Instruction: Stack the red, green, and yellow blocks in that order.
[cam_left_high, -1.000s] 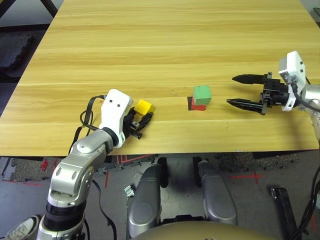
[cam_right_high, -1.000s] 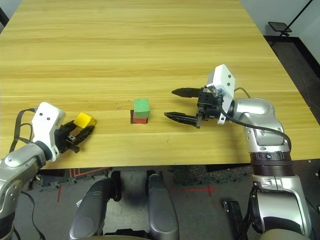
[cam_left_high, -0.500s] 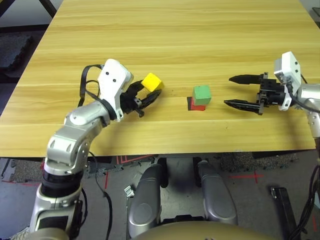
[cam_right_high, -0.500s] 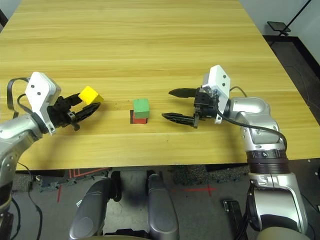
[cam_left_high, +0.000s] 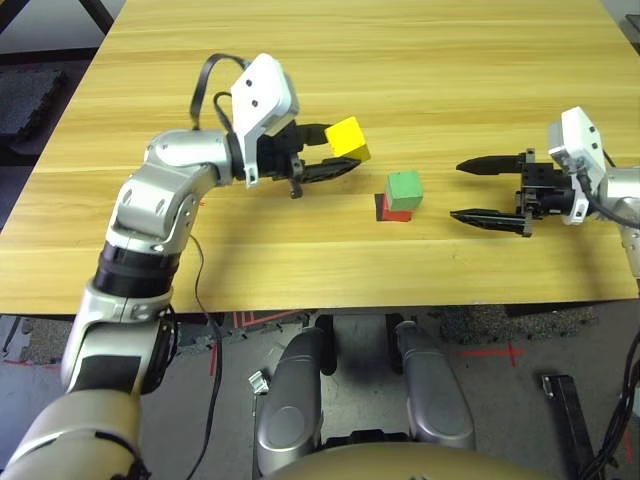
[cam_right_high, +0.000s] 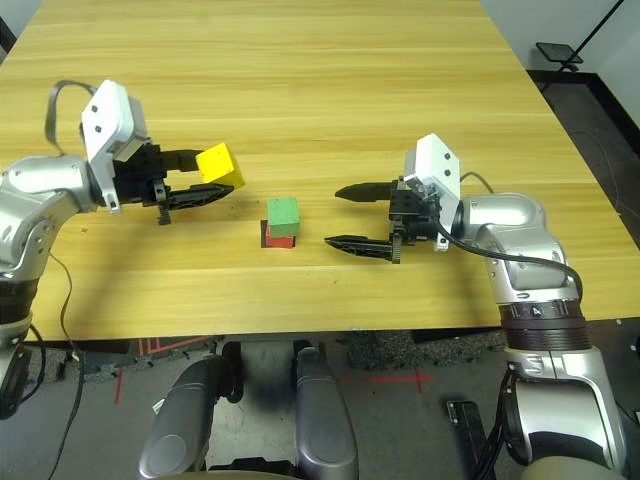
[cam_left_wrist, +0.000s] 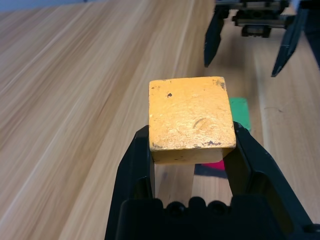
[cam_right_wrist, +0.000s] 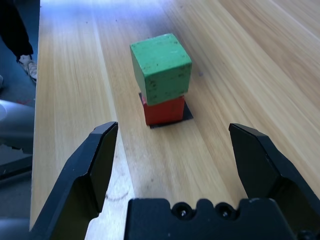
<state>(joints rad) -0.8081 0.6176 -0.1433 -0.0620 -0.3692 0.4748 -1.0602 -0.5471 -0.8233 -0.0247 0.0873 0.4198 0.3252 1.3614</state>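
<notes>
The wood-grain tabletop (cam_left_high: 300, 60) carries the work area; beyond its near edge lies a grey floor (cam_right_high: 250, 400) marked with red tape (cam_right_high: 400, 379). A flat black patch (cam_right_wrist: 188, 112) on the tabletop sits beneath the red block (cam_right_wrist: 165, 111) and probably serves as the locating mark for the stack. The green block (cam_right_wrist: 161, 70) rests on the red block, slightly turned and offset relative to it. Two of the three levels are therefore in place.

The left gripper (cam_left_high: 335, 153) pinches the yellow block (cam_left_high: 348, 139) between its fingers, raised clear of the tabletop and beside the stack. The block is held near the fingertips, presumably so that its lower part can meet the green block before the fingers do. The right gripper (cam_right_high: 362, 220) stands spread and empty on the opposite side of the stack, likely parked to leave the approach free.

The left wrist view shows a finger on each of two opposite sides of the yellow block, and worn, chipped marks on its face; the head views do not resolve these. The right wrist view shows the overhang of green over red, and a person's shoe (cam_right_wrist: 28, 66) beyond the tabletop edge.

Next step, as judged: carry yellow over green, level it, lower it, then release. Caution: contact from the side could shift the offset green block.
</notes>
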